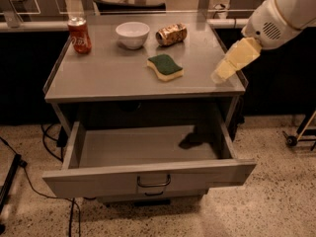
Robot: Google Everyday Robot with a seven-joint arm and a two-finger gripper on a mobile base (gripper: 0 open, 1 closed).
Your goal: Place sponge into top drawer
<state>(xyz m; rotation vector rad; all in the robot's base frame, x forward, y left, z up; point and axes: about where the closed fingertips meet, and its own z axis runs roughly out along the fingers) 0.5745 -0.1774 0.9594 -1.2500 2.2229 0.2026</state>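
Observation:
The sponge, dark green on top with a pale yellow base, lies on the grey tabletop, right of centre. The top drawer is pulled wide open below the table, with its curved handle at the front centre; nothing lies inside it. My gripper hangs from the white arm at the upper right, above the table's right front corner. It is to the right of the sponge and apart from it, holding nothing.
A red soda can stands at the back left. A white bowl and a lying crumpled can are at the back centre. Cables run on the speckled floor at left. A wheeled stand is at right.

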